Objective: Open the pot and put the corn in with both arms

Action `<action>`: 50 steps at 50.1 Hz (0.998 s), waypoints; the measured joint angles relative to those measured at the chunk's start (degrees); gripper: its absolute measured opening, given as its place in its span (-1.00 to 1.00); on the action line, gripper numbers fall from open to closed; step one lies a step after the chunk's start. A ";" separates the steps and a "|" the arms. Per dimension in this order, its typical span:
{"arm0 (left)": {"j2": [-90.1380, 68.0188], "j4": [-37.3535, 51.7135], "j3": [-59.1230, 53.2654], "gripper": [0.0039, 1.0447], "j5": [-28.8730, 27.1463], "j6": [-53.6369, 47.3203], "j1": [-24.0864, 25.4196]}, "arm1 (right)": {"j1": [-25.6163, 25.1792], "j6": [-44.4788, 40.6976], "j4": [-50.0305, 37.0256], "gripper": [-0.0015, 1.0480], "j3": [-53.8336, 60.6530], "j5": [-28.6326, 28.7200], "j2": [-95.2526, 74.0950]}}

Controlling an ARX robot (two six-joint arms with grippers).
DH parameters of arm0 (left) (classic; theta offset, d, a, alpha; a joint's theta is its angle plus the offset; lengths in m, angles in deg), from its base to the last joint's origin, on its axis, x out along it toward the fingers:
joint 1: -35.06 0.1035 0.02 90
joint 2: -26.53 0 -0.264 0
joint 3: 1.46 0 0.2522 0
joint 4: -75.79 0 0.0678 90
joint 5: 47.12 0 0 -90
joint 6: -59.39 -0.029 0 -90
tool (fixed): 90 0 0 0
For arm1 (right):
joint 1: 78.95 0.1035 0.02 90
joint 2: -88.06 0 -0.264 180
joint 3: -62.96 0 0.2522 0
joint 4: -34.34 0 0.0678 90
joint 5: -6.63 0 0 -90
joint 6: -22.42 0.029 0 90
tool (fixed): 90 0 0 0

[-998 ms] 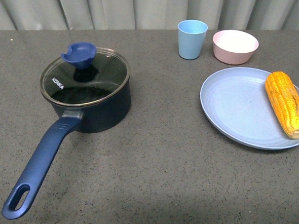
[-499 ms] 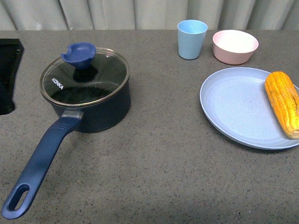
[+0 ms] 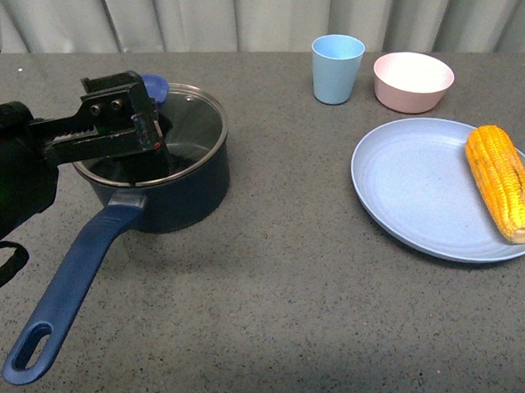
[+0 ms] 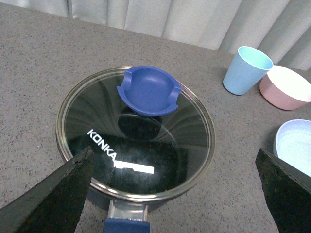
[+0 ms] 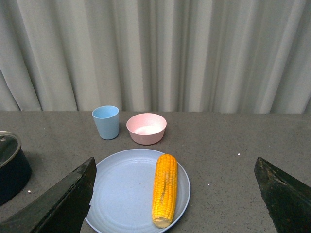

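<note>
1. Hovering over the lidded pot (image 3: pixel 191 187), upper left of the front view, the left gripper (image 4: pixel 173 158) fingers gape wide, empty.
2. Right gripper (image 5: pixel 173 162) fingers likewise wide, empty.
3. Corn (image 3: pixel 505 182) lies on blue plate (image 3: pixel 413 183), right.

Knob (image 3: pixel 155 82) mostly hidden behind left pincer (image 3: pixel 147 123), pot (image 5: pixel 9 167) cut by right wrist view's edge
</note>
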 joint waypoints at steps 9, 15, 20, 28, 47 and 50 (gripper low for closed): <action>-5.79 0.63 4.87 0.88 -0.37 -2.08 0.37 | 0.00 0.00 0.00 0.82 0.00 0.02 0.00; -9.20 1.55 7.67 0.88 1.20 -4.94 1.14 | 0.00 0.00 0.00 0.82 0.00 0.00 0.00; -11.06 1.73 9.77 0.88 2.03 -6.56 1.64 | 0.00 0.00 0.00 0.82 0.00 0.00 0.00; -13.88 2.40 12.59 0.88 3.19 -8.74 1.95 | 0.00 0.00 0.00 0.82 0.00 0.00 0.00; -19.65 2.43 19.74 0.88 3.76 -11.80 3.74 | 0.00 0.00 0.00 0.82 0.00 0.02 0.00; -19.93 2.34 20.22 0.88 3.78 -12.04 4.04 | 0.00 0.00 0.00 0.82 0.00 0.02 0.00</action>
